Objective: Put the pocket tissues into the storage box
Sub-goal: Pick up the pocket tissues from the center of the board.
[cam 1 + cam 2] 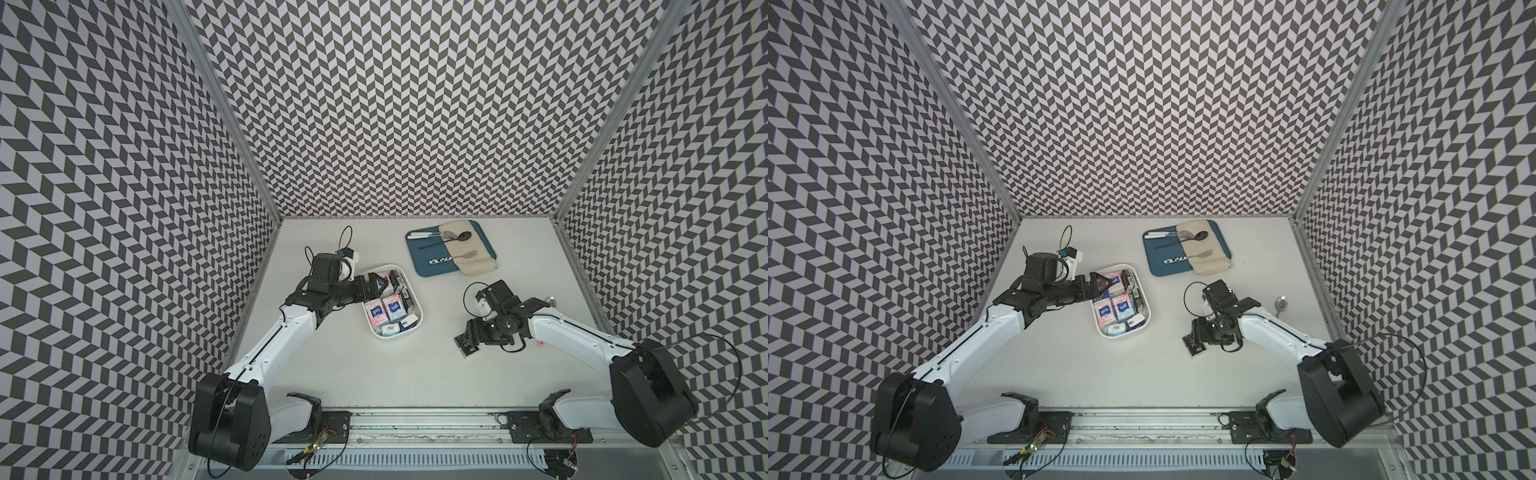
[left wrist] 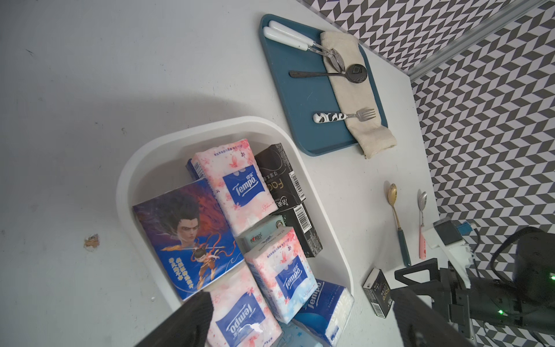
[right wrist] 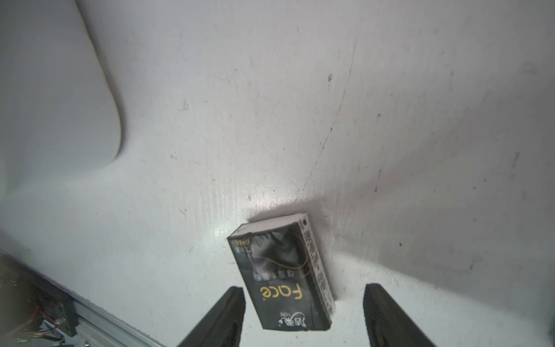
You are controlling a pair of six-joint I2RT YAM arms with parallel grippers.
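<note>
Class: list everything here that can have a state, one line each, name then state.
storage box: holding many packets.
pocket tissues: piled inside it, some leaning.
black packet: on the table, outside the box.
left gripper: open, empty, above the box.
right gripper: open, fingers either side of the black packet.
blue tray: holding cutlery and a cloth.
gold spoon: lying on the table.
</note>
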